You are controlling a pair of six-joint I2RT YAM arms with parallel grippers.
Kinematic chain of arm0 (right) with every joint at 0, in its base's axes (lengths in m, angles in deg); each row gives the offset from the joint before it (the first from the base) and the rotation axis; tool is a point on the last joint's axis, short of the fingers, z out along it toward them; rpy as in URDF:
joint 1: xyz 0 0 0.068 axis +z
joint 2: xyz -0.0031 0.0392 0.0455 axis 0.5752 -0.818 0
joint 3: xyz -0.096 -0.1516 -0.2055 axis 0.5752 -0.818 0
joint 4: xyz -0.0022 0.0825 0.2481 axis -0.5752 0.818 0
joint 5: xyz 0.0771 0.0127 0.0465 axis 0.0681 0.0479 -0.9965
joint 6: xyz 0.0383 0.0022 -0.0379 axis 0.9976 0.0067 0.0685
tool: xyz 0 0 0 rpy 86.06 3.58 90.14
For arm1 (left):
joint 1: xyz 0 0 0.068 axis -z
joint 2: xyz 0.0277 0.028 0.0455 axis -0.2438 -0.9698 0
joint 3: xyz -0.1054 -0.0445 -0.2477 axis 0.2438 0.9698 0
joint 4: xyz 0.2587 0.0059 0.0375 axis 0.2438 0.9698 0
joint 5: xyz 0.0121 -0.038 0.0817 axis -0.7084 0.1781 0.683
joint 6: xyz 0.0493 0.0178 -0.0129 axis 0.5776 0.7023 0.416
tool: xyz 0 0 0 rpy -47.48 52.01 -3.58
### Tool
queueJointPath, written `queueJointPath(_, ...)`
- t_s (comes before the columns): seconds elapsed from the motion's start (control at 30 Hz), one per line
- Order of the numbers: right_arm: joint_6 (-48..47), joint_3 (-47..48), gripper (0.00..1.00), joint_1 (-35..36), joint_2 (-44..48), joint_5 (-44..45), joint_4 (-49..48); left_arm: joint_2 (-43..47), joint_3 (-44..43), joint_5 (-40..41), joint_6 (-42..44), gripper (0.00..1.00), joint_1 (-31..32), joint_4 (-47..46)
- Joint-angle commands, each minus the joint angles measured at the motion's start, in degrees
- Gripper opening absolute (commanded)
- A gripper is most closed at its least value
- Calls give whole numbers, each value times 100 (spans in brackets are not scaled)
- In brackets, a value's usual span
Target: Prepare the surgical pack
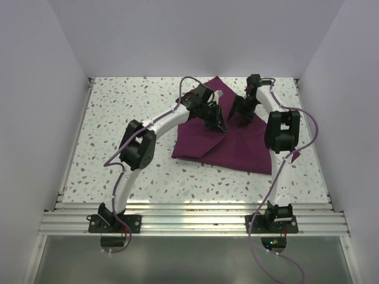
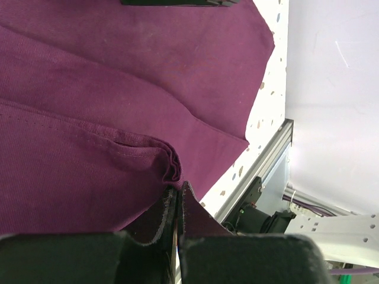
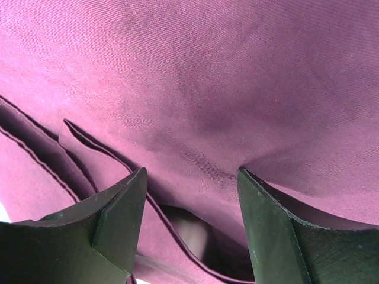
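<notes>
The surgical pack (image 1: pixel 237 148) is a deep purple cloth, partly folded, lying right of the table's middle. My left gripper (image 1: pixel 217 123) is raised over its upper middle. In the left wrist view that gripper (image 2: pixel 177 192) is shut on a bunched fold of the cloth (image 2: pixel 118 89), with puckers running up from the jaws. My right gripper (image 1: pixel 241 115) hovers just to the right of it. In the right wrist view this gripper (image 3: pixel 192 177) stands open, its fingertips (image 3: pixel 133 189) against the cloth (image 3: pixel 207 71), with hemmed layers lying between and below them.
The speckled tabletop (image 1: pixel 118 118) has white walls on three sides. An aluminium rail (image 1: pixel 189 213) runs along the near edge and carries both arm bases. The left wrist view shows the rail (image 2: pixel 266 160) and an arm base (image 2: pixel 260 219) past the cloth's edge.
</notes>
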Motion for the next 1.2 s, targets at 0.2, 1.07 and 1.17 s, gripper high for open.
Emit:
queueJointPath(0.2,-143,28,66,-23,-474,195,292,-315,-464,-280,-205,0,221,-392)
queueJointPath(1.07,59,231,68,-154,796,895,195,783,-209,440,1480,46,-595,424)
queueJointPath(1.17,147,-50,70,-374,1299,1397,125,1073,62,440,2043,46,-903,609)
